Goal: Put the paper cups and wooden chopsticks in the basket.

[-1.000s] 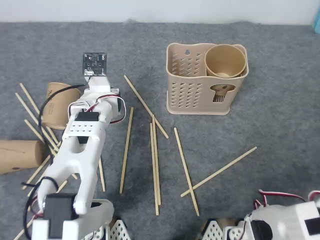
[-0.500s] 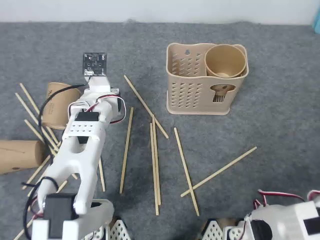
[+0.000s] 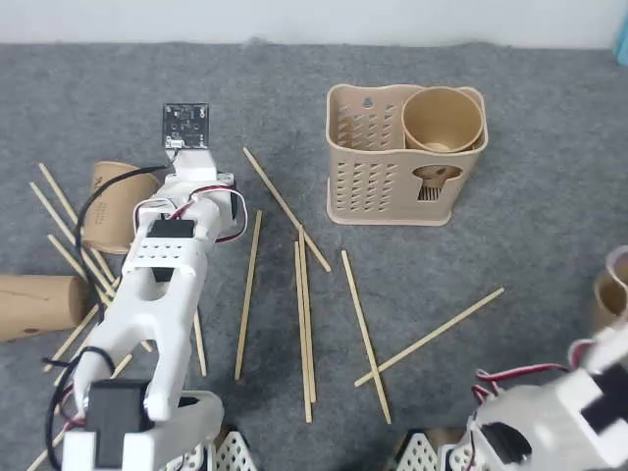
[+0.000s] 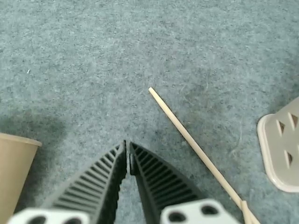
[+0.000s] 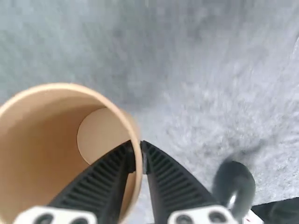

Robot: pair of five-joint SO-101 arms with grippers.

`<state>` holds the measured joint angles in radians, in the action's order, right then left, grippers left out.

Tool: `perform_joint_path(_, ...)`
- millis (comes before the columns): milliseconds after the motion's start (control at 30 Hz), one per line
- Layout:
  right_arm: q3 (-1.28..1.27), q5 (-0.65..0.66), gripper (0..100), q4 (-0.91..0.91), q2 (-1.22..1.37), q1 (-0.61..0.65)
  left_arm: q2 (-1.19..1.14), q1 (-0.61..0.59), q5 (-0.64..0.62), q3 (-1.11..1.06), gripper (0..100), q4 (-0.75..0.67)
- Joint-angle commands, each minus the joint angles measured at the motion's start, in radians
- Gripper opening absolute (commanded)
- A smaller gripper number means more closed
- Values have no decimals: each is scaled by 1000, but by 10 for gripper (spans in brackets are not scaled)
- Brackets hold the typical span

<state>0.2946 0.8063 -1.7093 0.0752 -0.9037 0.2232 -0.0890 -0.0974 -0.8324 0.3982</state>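
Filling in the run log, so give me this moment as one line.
left tool shut, empty | right tool shut on paper cup rim | second cup in basket

Both arms white plastic: left arm (image 3: 157,294), right arm (image 3: 549,432); black servos (image 3: 116,410), red-black-white cables (image 3: 505,374); left gripper (image 4: 127,144) black, ribbed.

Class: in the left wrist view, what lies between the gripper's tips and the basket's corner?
One wooden chopstick lies slantwise between the left gripper and the basket, in the left wrist view.

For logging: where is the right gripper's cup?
The cup is at the high view's right edge, right of the basket, rim pinched by the right gripper.
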Motion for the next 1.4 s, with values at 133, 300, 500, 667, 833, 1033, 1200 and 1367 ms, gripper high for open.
perform_joint_path(133, 431, -462, 9, -70, -58, 335, 6, 9, 11, 7, 12, -20)
perform_joint_path(300, 663, -624, 9, -65, -53, 479, 6, 9, 11, 7, 12, -20)
perform_joint_path(500, 709, -651, 9, 1, -53, 702, 6, 9, 11, 7, 12, -21)
perform_joint_path(667, 709, -649, 9, 48, -53, 816, 6, 9, 12, 7, 12, -21)
perform_joint_path(833, 703, -649, 9, 105, -50, 872, 5, 11, 12, 10, 12, -23)
perform_joint_path(1033, 703, -647, 9, 145, -45, 931, 5, 11, 12, 12, 12, -23)
perform_joint_path(1200, 704, -647, 9, 143, 51, 931, 5, 11, 12, 13, 12, -23)
perform_joint_path(1367, 712, -647, 9, 139, 143, 924, 5, 11, 12, 13, 12, -23)
